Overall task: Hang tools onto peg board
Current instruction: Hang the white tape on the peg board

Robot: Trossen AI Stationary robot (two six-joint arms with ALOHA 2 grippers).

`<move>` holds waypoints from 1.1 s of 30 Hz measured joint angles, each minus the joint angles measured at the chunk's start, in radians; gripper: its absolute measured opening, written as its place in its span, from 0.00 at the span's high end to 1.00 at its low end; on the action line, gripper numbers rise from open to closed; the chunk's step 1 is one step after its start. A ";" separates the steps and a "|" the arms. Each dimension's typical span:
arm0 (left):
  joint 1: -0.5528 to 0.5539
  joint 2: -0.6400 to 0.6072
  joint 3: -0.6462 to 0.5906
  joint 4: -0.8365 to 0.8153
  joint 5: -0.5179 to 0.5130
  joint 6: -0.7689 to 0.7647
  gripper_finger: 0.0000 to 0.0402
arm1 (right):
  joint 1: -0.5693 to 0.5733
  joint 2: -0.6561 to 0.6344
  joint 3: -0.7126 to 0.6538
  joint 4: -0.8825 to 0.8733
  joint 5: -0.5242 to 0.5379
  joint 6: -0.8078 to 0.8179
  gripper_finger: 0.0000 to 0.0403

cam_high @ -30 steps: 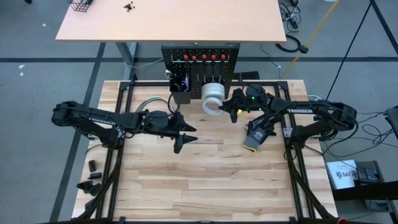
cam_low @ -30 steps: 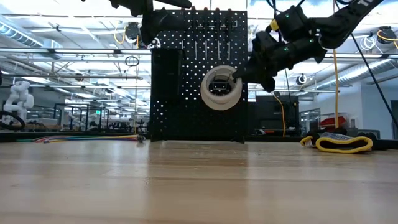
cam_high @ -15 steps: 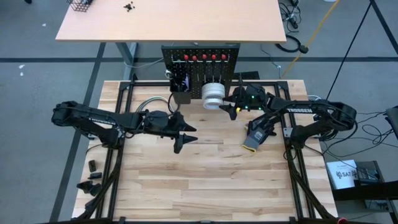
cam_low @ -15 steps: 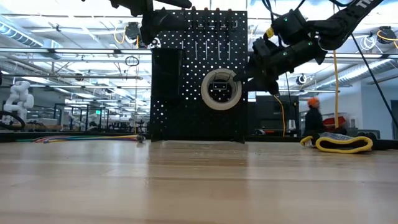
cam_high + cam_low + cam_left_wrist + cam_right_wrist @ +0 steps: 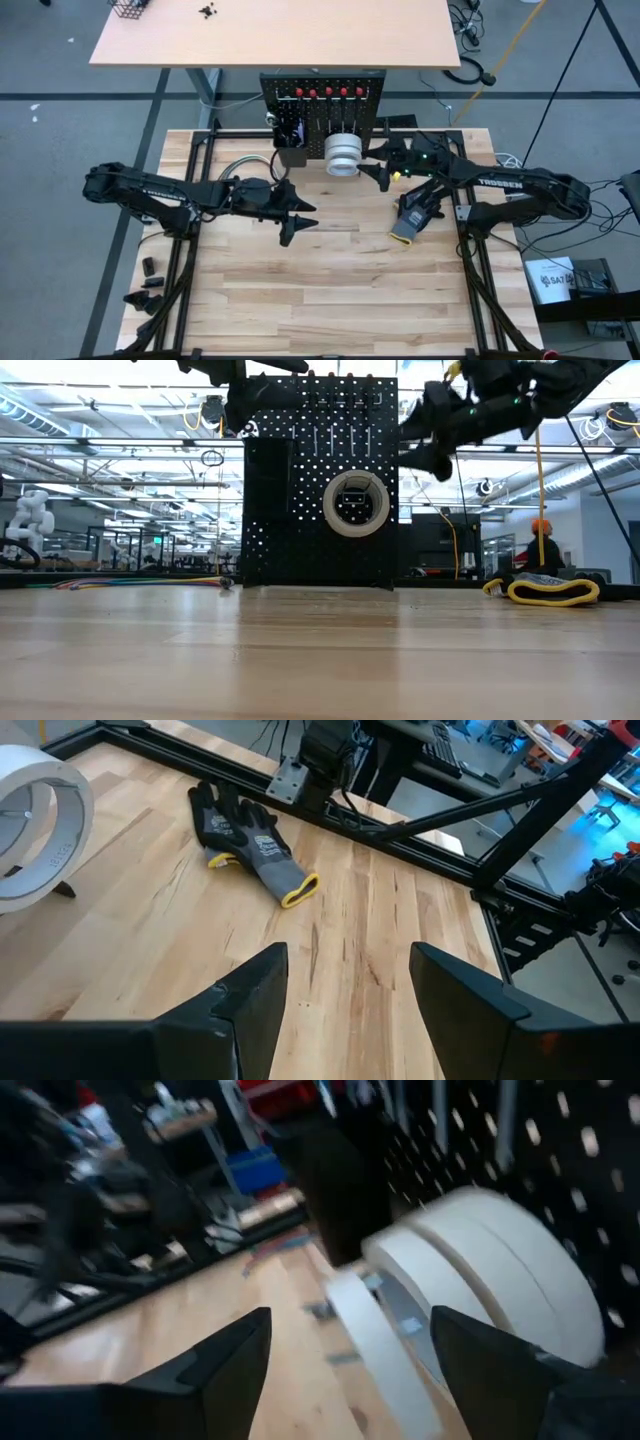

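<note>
Your right pincer [image 5: 383,170], jaws spread and empty, sits just right of the tape rolls [image 5: 342,155] hanging mid-frame on the peg board [image 5: 322,100]; left pincer [image 5: 296,216] open, farther off.

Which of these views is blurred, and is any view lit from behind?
Right wrist view: motion blur smears the tape rolls and the peg board. Low view: the bright room behind leaves the peg board and right gripper as dark shapes. High and left wrist views are evenly lit.

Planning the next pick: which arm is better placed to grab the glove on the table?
Right: its open claw hovers by the peg board, nearer the glove than the left claw.
</note>
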 joint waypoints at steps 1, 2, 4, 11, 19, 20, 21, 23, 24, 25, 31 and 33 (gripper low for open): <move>0.000 0.000 0.000 0.000 0.000 0.000 0.47 | 0.007 -0.015 0.000 0.007 0.000 0.006 0.34; 0.000 0.000 0.000 0.000 0.000 0.000 0.47 | 0.013 -0.027 0.000 0.014 0.000 0.013 0.34; 0.000 0.000 0.000 0.000 -0.001 0.003 0.47 | 0.026 -0.045 0.000 0.030 0.000 0.030 0.36; 0.000 0.000 0.000 0.000 -0.035 0.008 0.47 | 0.063 -0.037 0.000 0.052 0.048 0.082 0.61; 0.003 0.000 0.000 -0.003 -0.067 0.028 0.47 | 0.068 0.036 0.000 0.066 0.060 0.100 0.98; 0.003 0.000 0.000 -0.007 -0.072 0.029 0.47 | 0.068 0.045 0.000 0.078 0.057 0.101 0.98; 0.003 0.000 0.000 -0.008 -0.078 0.032 0.47 | 0.070 0.055 0.000 0.092 0.054 0.103 0.99; 0.003 0.000 0.000 -0.008 -0.085 0.042 0.47 | 0.078 0.069 0.000 0.120 0.054 0.103 1.00; 0.003 0.000 0.000 -0.007 -0.085 0.052 0.47 | 0.083 0.074 0.000 0.131 0.054 0.103 1.00; 0.003 0.000 0.000 -0.008 -0.085 0.053 0.47 | 0.087 0.077 0.000 0.140 0.053 0.103 1.00; 0.007 0.000 0.000 -0.008 -0.089 0.063 0.47 | 0.089 0.103 0.000 0.144 0.057 0.119 1.00; 0.011 0.000 0.000 -0.008 -0.090 0.073 0.47 | 0.090 0.113 0.000 0.144 0.077 0.127 1.00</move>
